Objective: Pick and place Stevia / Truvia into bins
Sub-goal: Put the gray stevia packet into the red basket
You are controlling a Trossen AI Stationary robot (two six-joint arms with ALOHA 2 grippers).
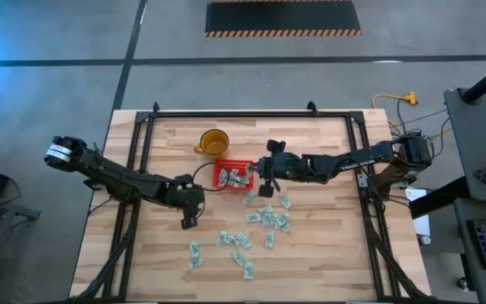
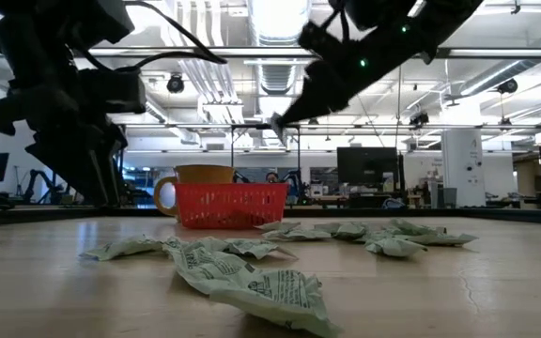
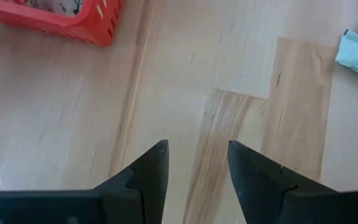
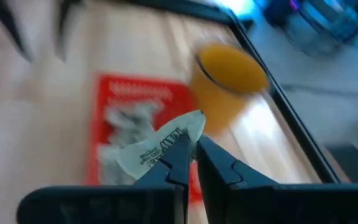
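near the centre of the overhead frame, the right gripper (image 4: pixel 191 146) pinched one stevia sachet (image 4: pixel 157 148), seemingly just right of the red basket (image 1: pixel 223 176). the left gripper (image 3: pixel 194 165) hung lower left with jaws partly open, empty. gripped by an edge, the sachet could flutter outside the basket.

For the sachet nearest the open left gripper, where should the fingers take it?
That sachet lies flat on the table, touching a neighbour. The left gripper would best come straight down, fingers either side of its narrow width, pinching mid-body. Flat paper gives no raised edge, so a side approach would likely just push it.
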